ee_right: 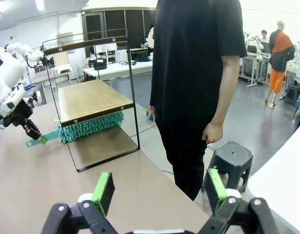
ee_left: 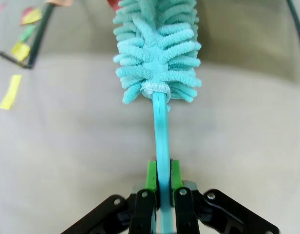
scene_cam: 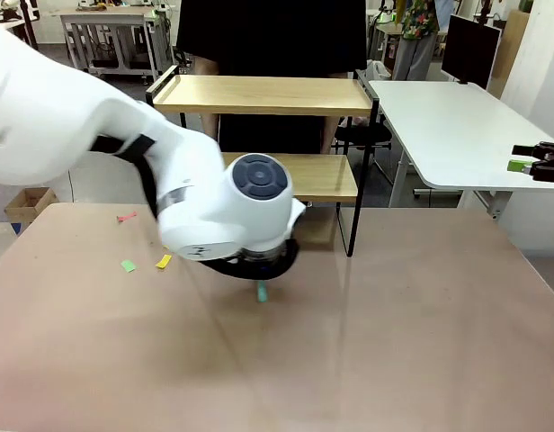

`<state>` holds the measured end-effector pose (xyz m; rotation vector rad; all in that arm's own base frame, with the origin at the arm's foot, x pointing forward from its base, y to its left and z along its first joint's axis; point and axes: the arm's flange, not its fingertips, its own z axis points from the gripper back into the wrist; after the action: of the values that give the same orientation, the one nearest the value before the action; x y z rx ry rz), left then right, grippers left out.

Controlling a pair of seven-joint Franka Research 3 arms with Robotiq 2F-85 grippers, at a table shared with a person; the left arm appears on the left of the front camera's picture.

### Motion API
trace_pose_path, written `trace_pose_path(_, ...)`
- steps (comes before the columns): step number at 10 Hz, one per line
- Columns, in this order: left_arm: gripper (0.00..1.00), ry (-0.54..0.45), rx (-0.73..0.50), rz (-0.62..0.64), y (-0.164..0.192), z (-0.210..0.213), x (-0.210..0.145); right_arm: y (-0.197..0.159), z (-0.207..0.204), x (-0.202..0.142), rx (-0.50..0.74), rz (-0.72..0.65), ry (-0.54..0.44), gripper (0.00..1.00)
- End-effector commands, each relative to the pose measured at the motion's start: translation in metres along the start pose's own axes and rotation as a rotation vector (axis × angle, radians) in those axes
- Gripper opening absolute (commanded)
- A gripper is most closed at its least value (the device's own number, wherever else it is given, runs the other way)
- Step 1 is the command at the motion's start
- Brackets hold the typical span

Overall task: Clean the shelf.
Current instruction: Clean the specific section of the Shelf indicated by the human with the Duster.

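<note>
The shelf (scene_cam: pixel 268 94) stands at the table's far edge, two light wooden boards in a black frame. My left gripper (ee_left: pixel 163 178) is shut on the teal handle of a fluffy teal duster (ee_left: pixel 157 44). In the front view the left wrist hides the gripper, and just the handle's end (scene_cam: pixel 262 292) pokes out below it. From the right wrist, the duster head (ee_right: pixel 91 126) lies under the shelf's lower board (ee_right: pixel 91 100), above the tabletop. My right gripper (ee_right: pixel 159 192) is open and holds nothing; it sits at the front view's right edge (scene_cam: pixel 522 157).
Small paper scraps lie on the table left of the shelf: pink (scene_cam: pixel 126 217), green (scene_cam: pixel 128 265) and yellow (scene_cam: pixel 164 261). A person in black (ee_right: pixel 194 73) stands behind the shelf. A white table (scene_cam: pixel 439 126) is at the right, a stool (ee_right: pixel 233 156) beside it.
</note>
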<state>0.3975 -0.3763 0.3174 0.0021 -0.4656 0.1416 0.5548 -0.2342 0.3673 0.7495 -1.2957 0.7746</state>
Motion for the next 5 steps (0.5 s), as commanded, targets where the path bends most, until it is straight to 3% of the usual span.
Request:
trace_pose_path(1,0.13,-0.003,0.099,0.021,0.042,0.011,0.001,0.001,-0.002,0.004,0.002,0.006,-0.002,1.0)
trace_pose_path(5,0.13,-0.051,0.278,0.038,0.082,0.025,0.009,0.001,-0.002,0.004,0.002,0.006,-0.002,1.0)
